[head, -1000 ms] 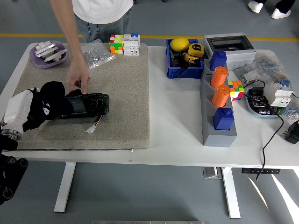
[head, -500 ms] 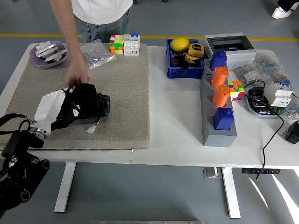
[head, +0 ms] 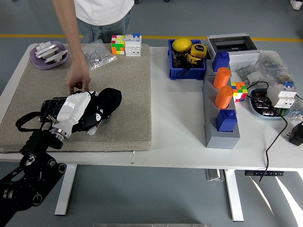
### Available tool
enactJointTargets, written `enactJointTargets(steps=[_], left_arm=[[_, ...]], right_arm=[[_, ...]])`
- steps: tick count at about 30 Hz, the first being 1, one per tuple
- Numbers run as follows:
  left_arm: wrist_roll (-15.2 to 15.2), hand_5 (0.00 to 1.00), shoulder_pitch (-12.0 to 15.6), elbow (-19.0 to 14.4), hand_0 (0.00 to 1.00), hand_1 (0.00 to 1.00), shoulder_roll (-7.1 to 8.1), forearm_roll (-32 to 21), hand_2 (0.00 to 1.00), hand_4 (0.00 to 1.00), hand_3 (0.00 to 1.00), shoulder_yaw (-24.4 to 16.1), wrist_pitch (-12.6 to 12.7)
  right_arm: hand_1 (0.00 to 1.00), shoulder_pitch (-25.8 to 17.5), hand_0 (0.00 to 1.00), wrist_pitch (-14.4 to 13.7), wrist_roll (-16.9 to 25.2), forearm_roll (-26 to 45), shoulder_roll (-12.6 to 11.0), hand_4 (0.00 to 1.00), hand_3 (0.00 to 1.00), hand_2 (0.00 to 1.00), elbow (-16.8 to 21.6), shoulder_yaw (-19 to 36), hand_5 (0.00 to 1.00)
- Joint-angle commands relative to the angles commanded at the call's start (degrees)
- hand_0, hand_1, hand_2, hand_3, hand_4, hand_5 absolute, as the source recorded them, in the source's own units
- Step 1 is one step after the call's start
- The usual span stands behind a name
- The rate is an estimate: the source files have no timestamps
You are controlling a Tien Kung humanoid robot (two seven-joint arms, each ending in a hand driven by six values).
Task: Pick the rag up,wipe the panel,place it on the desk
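One robot hand, the left (head: 83, 111), apparently grips the black rag (head: 108, 100) over the panel (head: 53, 104); a person's hand (head: 78, 78) steadies it.

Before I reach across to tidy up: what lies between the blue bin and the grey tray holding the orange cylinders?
In the head view, only bare white table lies between the blue bin and the grey tray.
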Motion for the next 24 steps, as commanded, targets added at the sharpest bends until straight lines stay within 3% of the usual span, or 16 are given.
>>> enactJointTargets(steps=[11,24], left_arm=[[0.0,0.002,0.4,0.1,0.251,0.126,0.44,-0.5,0.573,0.002,0.428,-0.4,0.4],[-0.4,0.002,1.0,4.0,0.252,0.132,2.50,-0.1,0.573,0.002,0.428,-5.8,0.7]], right_arm=[[0.639,-0.1,0.769,-0.1,-0.2,0.1,0.0,0.998,0.604,0.689,0.0,-0.1,0.545],[0.640,-0.2,0.769,-0.1,-0.3,0.5,0.0,0.998,0.605,0.689,0.0,-0.3,0.546]])
